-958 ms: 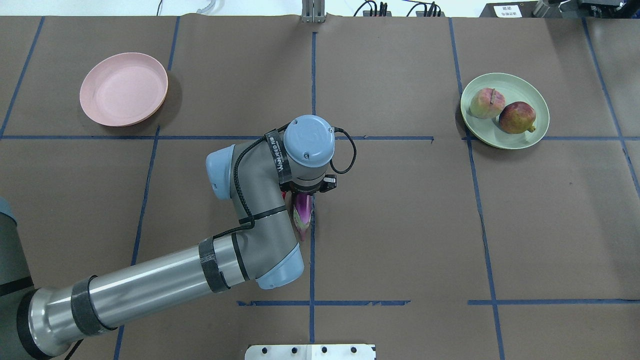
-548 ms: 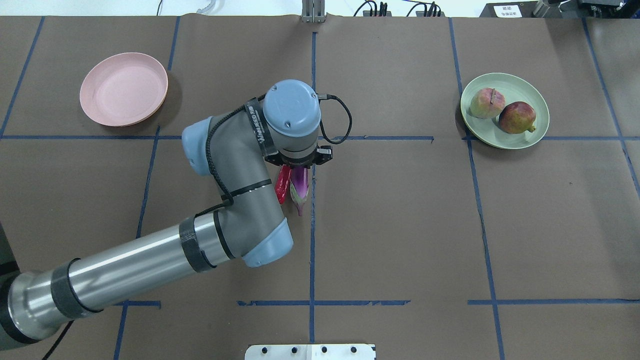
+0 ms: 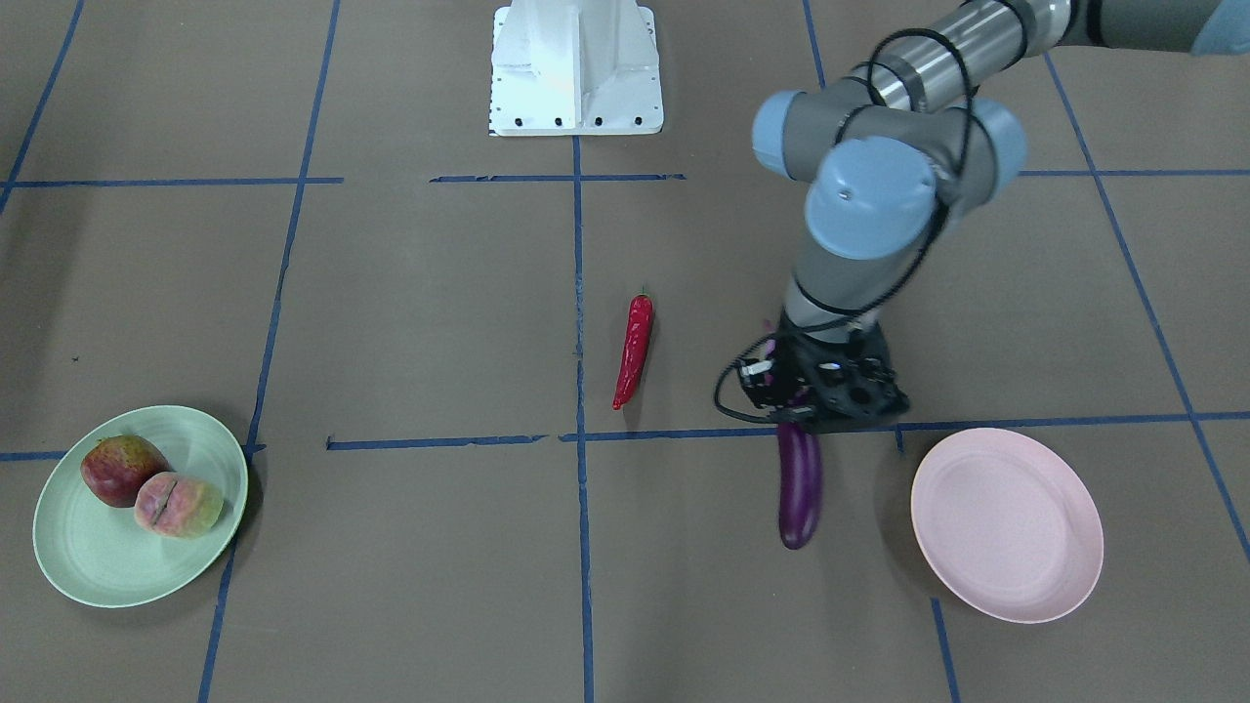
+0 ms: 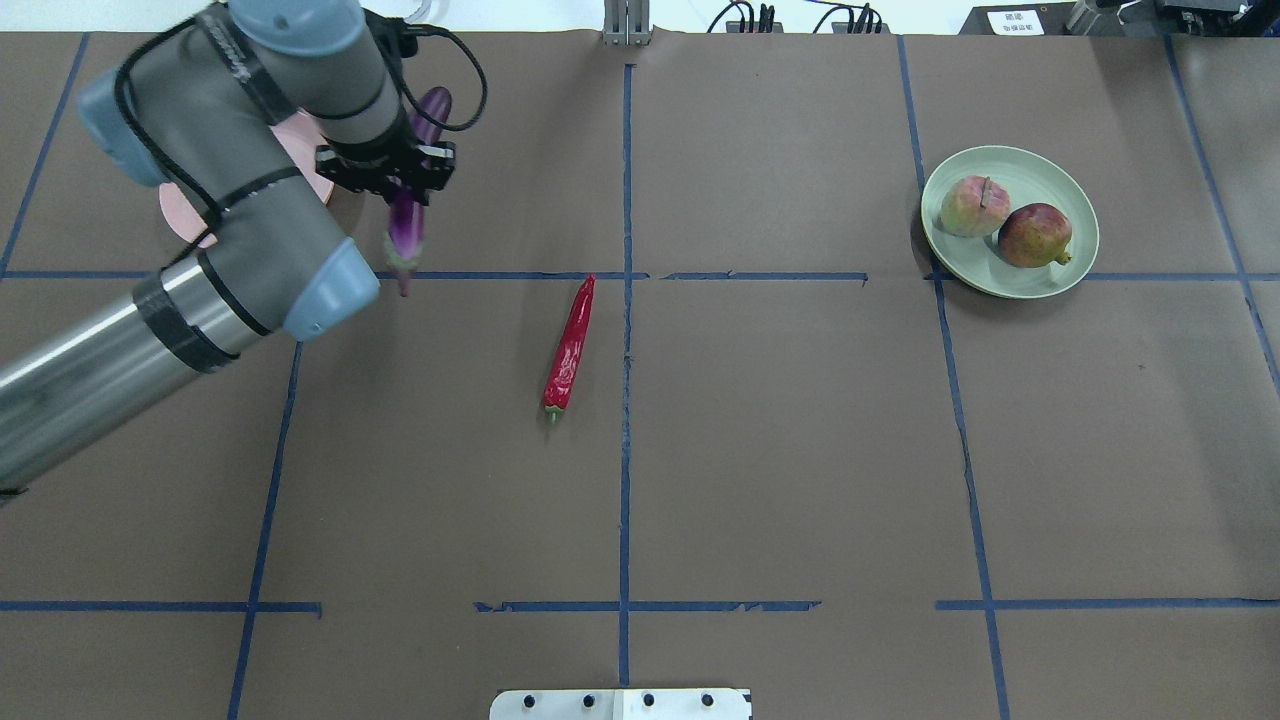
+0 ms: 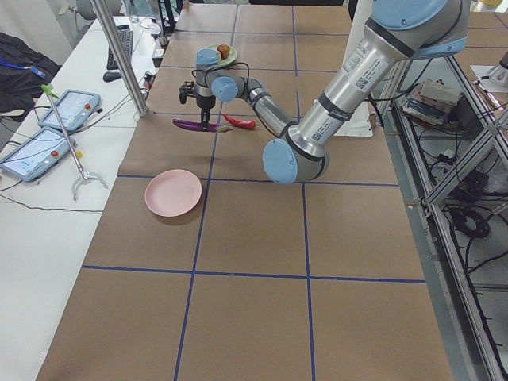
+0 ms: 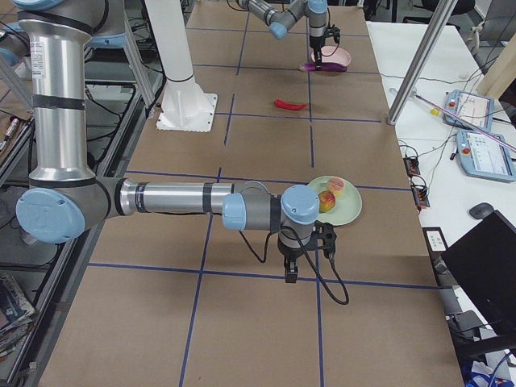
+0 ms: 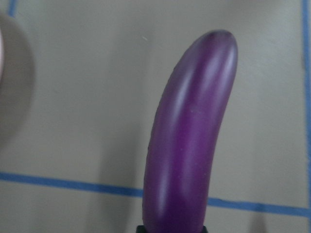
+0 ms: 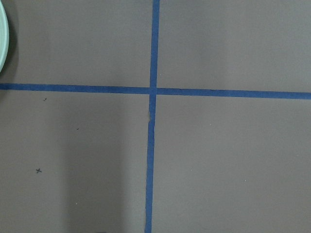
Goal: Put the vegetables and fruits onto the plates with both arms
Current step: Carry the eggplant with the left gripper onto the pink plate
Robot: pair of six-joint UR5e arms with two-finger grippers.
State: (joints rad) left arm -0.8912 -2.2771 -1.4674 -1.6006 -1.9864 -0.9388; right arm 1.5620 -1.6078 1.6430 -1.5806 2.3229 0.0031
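Observation:
My left gripper is shut on the glossy purple eggplant around its middle and holds it level above the table, beside the pink plate. From the front the eggplant points away from the robot, just left of the plate. It fills the left wrist view. The red chili pepper lies on the table near the centre line. The dark red apple and the peach sit on the mint green plate. My right gripper hovers near that plate; it is open.
The left arm covers most of the pink plate in the overhead view. The white base block stands at the robot's edge of the table. Blue tape lines cross the brown table cover. Tablets and cables lie on side benches.
The left arm has lifted the eggplant from beside the chili at the table's middle and carried it left and forward to the pink plate. The chili stays on the table.

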